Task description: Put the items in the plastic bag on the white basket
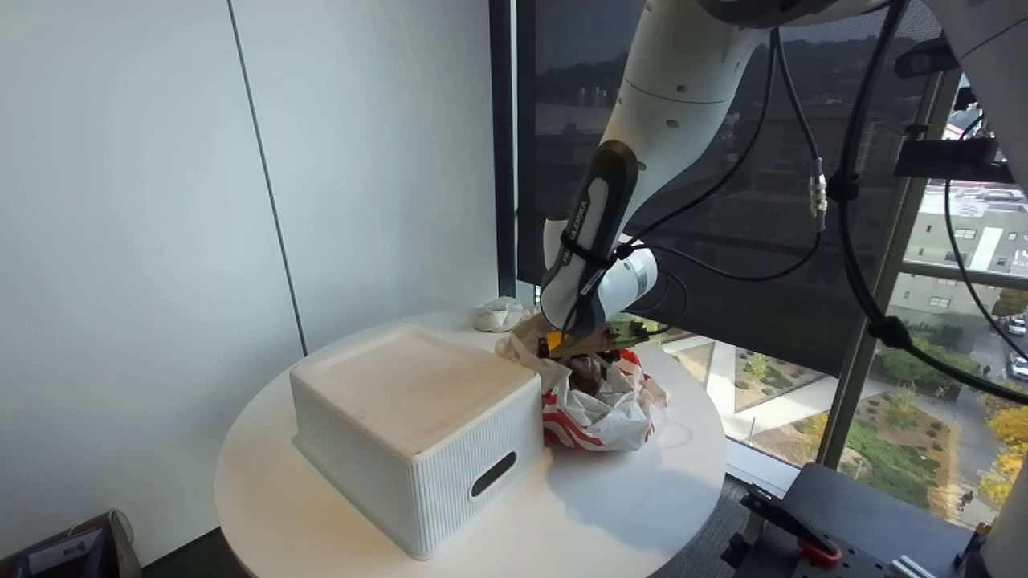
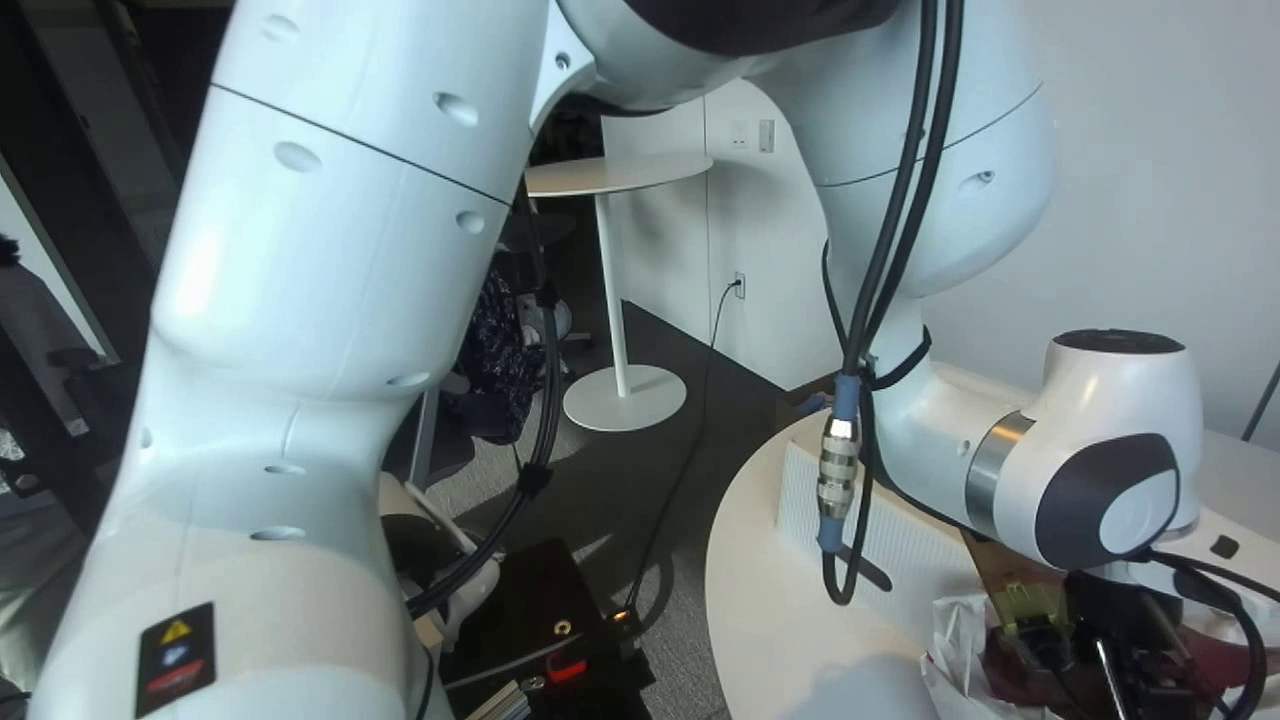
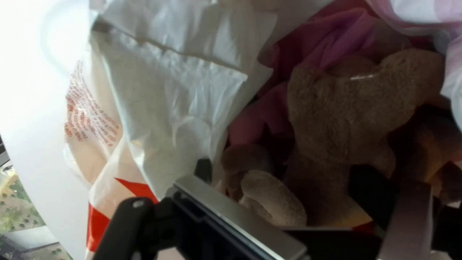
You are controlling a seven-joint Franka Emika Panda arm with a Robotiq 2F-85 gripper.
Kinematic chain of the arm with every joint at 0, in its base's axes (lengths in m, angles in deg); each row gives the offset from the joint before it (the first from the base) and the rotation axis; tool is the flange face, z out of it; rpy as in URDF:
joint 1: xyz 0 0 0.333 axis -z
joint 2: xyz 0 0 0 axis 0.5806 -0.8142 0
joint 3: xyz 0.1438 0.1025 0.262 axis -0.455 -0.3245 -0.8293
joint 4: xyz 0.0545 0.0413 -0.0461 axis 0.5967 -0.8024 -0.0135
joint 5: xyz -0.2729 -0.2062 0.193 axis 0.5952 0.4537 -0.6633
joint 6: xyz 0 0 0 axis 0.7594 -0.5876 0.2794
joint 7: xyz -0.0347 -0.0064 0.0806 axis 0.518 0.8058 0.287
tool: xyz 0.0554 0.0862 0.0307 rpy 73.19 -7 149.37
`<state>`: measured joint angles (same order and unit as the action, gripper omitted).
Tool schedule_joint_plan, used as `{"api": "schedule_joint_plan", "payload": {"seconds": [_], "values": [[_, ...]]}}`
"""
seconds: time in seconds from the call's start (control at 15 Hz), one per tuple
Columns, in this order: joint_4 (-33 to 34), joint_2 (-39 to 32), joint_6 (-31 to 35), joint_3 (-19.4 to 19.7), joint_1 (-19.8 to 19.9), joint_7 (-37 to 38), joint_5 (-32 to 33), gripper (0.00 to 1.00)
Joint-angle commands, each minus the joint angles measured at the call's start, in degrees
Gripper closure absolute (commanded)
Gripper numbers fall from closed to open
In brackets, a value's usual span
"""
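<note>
The white basket [image 1: 418, 393] has ribbed sides and an oval handle hole. Its flat closed face is up. It also shows partly in an exterior view [image 2: 900, 560], behind the arm. The red and white plastic bag [image 1: 602, 417] stands open against the basket; its wall fills the left of the wrist view [image 3: 162, 90]. Inside are a brown plush toy [image 3: 335, 112] and pink cloth [image 3: 332, 39]. My gripper [image 3: 285, 180] is open, pointing down into the bag, with fingers apart and brown plush parts between and below them. Contact with the toy cannot be told.
The round white table [image 1: 321, 490] carries everything. A crumpled white item [image 1: 499, 315] lies at its back edge near the wall. Black cables [image 1: 851, 185] hang from the arm. A window is beside the table.
</note>
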<state>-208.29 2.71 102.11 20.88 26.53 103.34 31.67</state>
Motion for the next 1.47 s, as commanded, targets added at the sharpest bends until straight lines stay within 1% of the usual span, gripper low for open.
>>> {"api": "schedule_joint_plan", "payload": {"seconds": [0.0,0.2,0.27,0.33,0.4,0.47,0.53,0.6,0.67,0.8,1.07,1.13,1.33,1.4], "values": [[1.4,-4.6,4.4,0.6,-1.8,1.0,-1.7,0.0],[1.8,-6.4,6.6,0.6,-2.4,0.2,-3.7,0.0],[2.0,-6.7,6.5,0.4,-2.4,-0.4,-4.4,0.25],[2.0,-6.6,5.5,-0.2,-2.0,-0.9,-5.2,0.27],[1.9,-6.4,4.8,0.5,-2.6,-0.8,-5.6,0.34],[1.9,-6.3,4.2,1.0,-3.0,-0.7,-5.8,0.44],[1.6,-5.7,2.7,1.5,-3.3,-0.6,-5.9,0.5],[1.5,-5.4,1.8,2.3,-3.8,-0.4,-5.7,0.57],[1.4,-5.1,0.6,3.4,-4.7,0.0,-5.1,0.66],[1.3,-4.5,-2.0,6.4,-7.1,1.4,-3.5,0.79],[0.4,-2.0,-7.2,12.1,-13.2,5.2,1.4,0.87],[0.3,-1.2,-8.4,13.1,-14.4,6.4,2.8,0.83],[0.1,2.0,-13.0,14.9,-16.4,11.2,7.6,0.8],[0.1,3.3,-14.3,15.2,-16.6,12.8,9.5,0.81]]}}
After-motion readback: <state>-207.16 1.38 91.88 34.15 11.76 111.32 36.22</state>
